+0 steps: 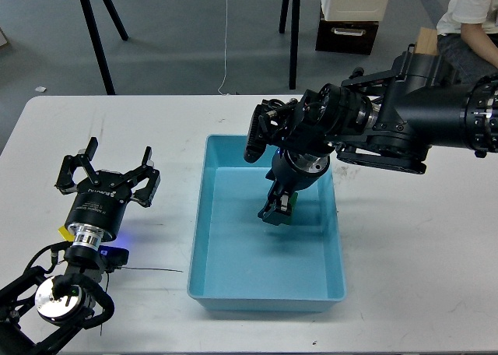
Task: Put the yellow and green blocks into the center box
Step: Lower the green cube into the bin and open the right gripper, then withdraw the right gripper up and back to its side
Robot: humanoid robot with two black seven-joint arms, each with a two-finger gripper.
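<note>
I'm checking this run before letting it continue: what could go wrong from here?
The right gripper holds the green block above the blue tray; released from there, it may bounce or tumble. The left gripper is open over the table, and only a sliver of yellow shows beside its wrist, so that block may be hard to find.

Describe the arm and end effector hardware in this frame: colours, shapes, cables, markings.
Both arms are black with chunky cylindrical joints. The left end effector has two black skeletal fingers on a round body with white lettering, a silver ring, a blue light and thin black cables nearby. The right end effector is black below a silver wrist flange.
</note>
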